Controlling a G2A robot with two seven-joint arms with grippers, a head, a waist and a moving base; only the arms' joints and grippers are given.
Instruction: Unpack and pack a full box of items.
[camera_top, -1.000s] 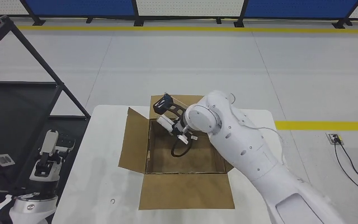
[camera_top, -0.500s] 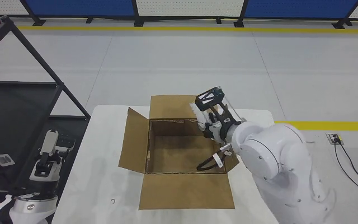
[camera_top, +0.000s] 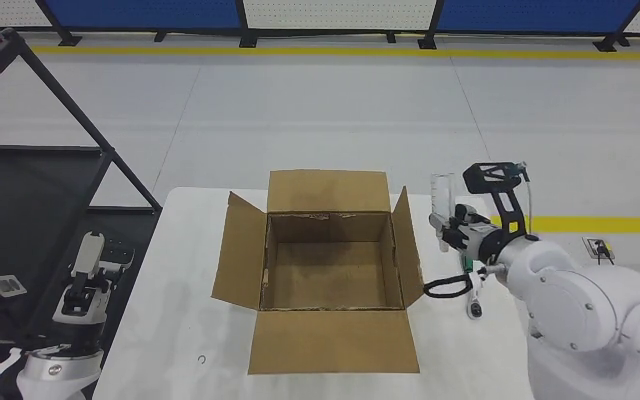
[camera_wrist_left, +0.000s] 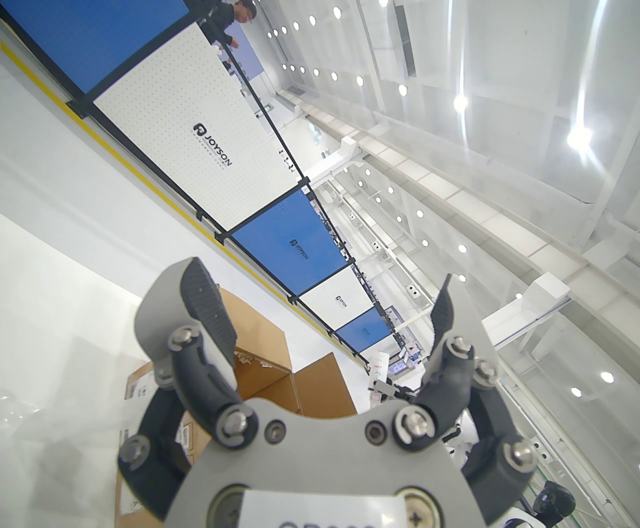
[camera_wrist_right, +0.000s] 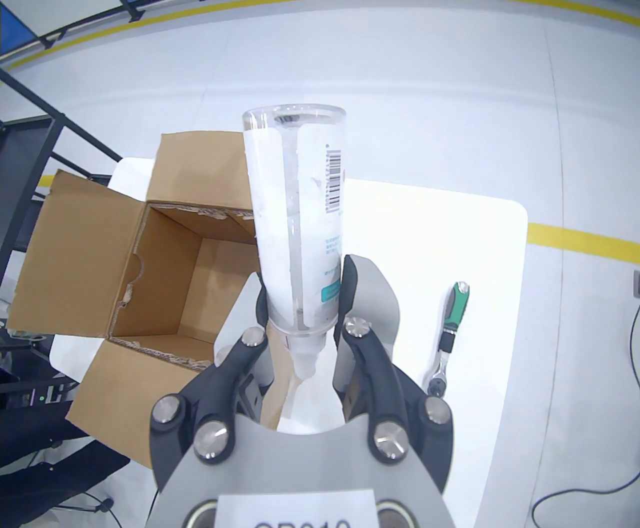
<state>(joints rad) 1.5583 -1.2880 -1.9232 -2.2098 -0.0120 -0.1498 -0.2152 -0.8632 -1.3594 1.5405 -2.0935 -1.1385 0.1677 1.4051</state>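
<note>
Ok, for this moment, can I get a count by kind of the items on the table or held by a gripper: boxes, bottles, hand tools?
Cardboard box: 1, open, flaps spread.
Clear bottle: 1, held in the right gripper.
Green-handled ratchet: 1, lying on the table.
Total: 3.

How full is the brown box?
Empty. The box has its flaps spread open, and the top view shows only bare cardboard floor inside.
</note>
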